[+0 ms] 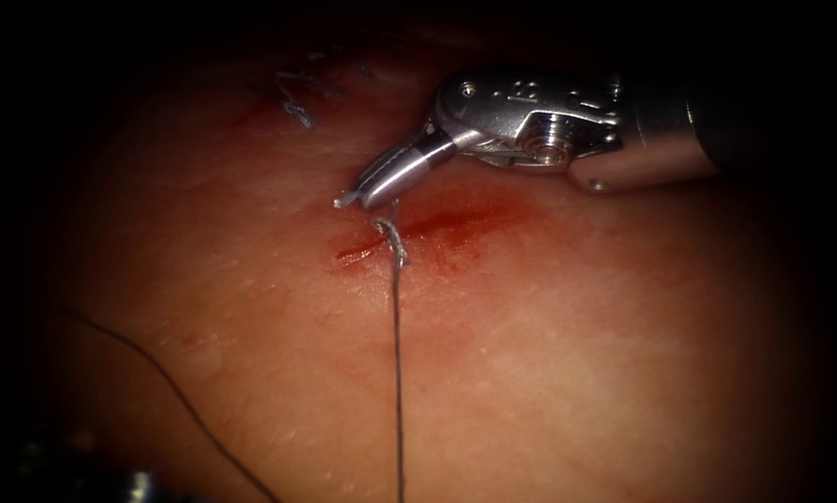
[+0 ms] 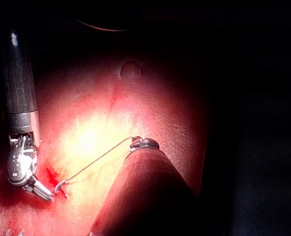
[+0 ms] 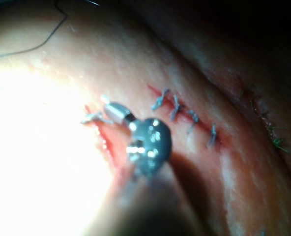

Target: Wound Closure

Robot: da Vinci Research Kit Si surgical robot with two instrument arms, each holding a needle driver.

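I see my right claw [image 1: 367, 191] closed on a short thread end just above the cut [image 1: 409, 233]. A knot [image 1: 392, 237] sits on the cut, its thread [image 1: 398, 373] running taut away. Finished stitches [image 1: 297, 98] lie beyond; the cut beside the knot remains unclosed. No needle seen.

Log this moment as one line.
right tool: shut on thread above knot | left tool: holds thread | needle: unseen | cut: red fluid
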